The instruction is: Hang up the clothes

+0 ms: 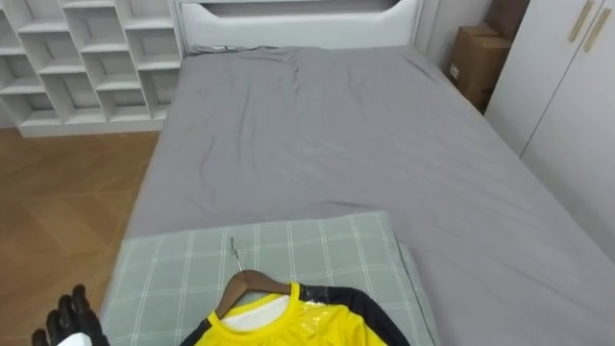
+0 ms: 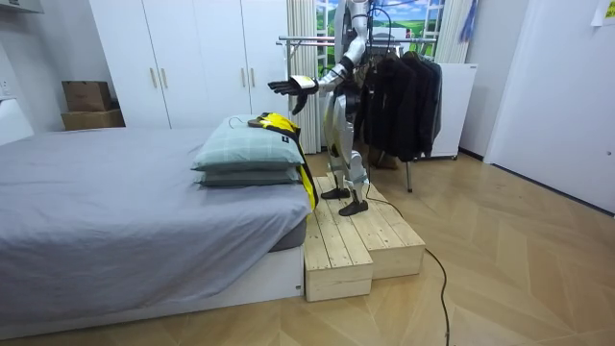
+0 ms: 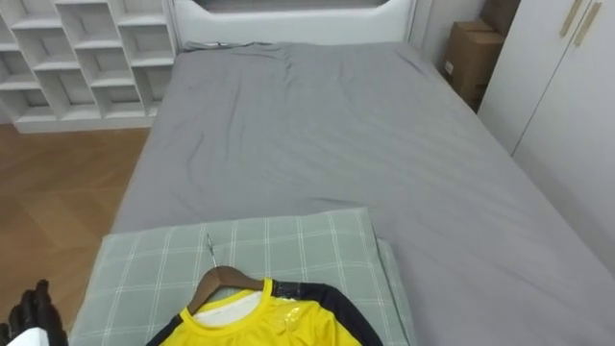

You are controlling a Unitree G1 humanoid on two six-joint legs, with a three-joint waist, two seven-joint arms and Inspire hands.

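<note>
**Hanger at three o'clock of the left robot hand**

We see our left robot hand low at eight o'clock in the eye views, just off the pillow, fingers loosely straight and holding nothing. The yellow shirt lies on that pillow at six o'clock, on its wooden hanger, near three o'clock from the hand. The hanger's shoulders run nine to three, and its hook points to twelve, flat on the plaid. We judge this hand well placed, since bare pillow lies between it and the hanger's neck. The bed stretches open toward twelve, with its edge and the floor at nine. In the room view the clothes rack stands behind us, so we judge the carry will need a turn.
</note>
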